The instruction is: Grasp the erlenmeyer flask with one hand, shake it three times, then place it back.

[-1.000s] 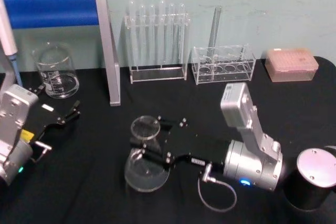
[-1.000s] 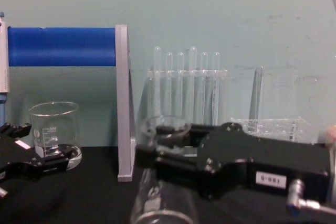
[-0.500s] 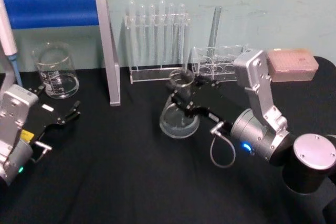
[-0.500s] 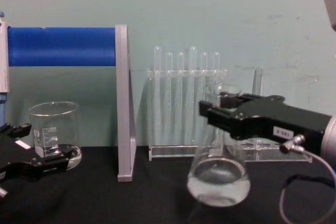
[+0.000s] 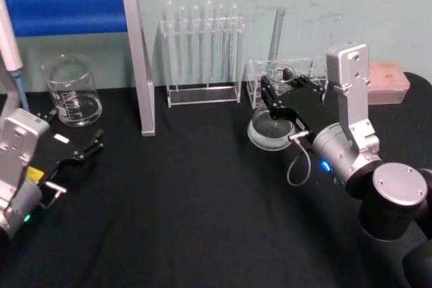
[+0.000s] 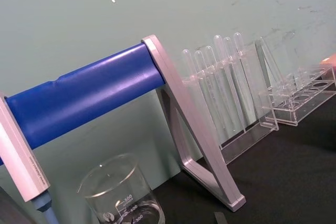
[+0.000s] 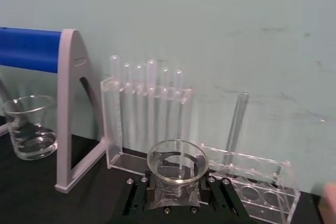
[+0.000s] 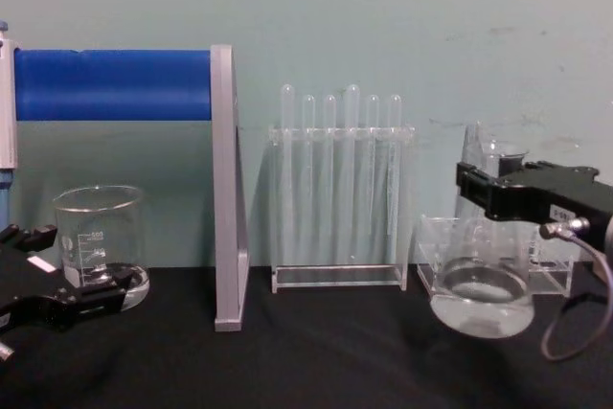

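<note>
Looks mid-shake: right black gripper point(image 5: 277, 91), fingers clamped on clear conical glass flask point(image 5: 268, 131) neck, holds it off black worktop point(image 5: 189, 200) far right; put-back pending; left gripper point(image 5: 73, 160) idle near left, fingers apart.

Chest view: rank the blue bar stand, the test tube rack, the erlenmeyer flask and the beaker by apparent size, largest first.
1. blue bar stand
2. test tube rack
3. erlenmeyer flask
4. beaker
</note>
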Tool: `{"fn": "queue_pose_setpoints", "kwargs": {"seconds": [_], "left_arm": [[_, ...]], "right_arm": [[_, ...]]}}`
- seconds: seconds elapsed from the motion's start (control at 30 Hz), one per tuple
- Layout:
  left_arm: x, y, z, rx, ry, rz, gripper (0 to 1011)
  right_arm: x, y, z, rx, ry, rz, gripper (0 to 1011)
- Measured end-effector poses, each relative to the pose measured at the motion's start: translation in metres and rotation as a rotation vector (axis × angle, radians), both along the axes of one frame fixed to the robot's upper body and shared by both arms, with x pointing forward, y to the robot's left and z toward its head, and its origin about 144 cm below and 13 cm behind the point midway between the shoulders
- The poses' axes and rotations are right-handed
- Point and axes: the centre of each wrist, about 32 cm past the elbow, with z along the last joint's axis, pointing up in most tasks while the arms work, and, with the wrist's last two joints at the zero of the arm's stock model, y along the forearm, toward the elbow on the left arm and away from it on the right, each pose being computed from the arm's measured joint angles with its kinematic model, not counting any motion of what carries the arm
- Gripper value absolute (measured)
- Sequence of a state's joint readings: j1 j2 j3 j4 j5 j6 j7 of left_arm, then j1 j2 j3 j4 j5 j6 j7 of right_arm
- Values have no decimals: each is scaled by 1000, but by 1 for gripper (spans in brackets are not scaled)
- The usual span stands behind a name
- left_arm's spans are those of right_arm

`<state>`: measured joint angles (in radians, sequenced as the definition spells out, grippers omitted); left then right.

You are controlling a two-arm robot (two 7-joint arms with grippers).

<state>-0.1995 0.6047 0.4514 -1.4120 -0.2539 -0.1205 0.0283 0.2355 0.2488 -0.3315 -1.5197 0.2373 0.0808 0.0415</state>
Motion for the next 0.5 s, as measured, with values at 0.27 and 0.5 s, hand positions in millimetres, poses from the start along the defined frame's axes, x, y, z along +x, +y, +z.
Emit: {"fn": "queue_pose_setpoints", "kwargs": {"seconds": [0.27,0.5], "left_arm": [[0,0,0,0,0,0,1001],[0,0,0,0,0,0,1001]], "right_arm": [[-2,1,-1,7,11,23,449],[-11,5,-1,2,16,150,450]]}}
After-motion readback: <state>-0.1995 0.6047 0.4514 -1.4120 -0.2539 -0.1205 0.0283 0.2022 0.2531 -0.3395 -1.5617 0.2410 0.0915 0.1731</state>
